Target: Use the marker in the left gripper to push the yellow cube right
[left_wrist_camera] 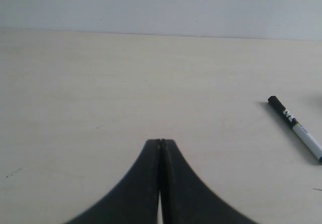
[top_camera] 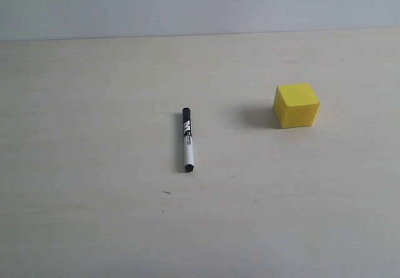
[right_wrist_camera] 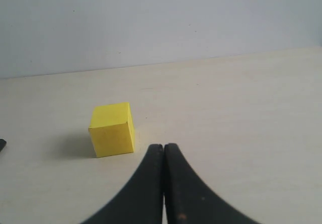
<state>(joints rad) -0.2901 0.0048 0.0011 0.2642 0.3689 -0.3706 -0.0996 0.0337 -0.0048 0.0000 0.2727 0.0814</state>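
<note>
Lying flat: marker (top_camera: 187, 139) | black print, perhaps letters, unreadable | yellow cube (top_camera: 295, 105) plain

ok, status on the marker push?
Left gripper shut, empty; right gripper shut, empty. Marker lies loose on table. Yellow cube to its right, apart. Nothing between them.

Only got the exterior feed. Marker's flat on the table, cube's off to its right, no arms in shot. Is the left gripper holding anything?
Observer: No. The left wrist view shows the black two-fingered left gripper shut on nothing. The slim black-and-white marker lies on the pale table, apart from it.
Operator: Right gripper?
Observer: The black right gripper is shut and empty too. The small bright yellow cube sits beyond its tips, not touching.
</note>
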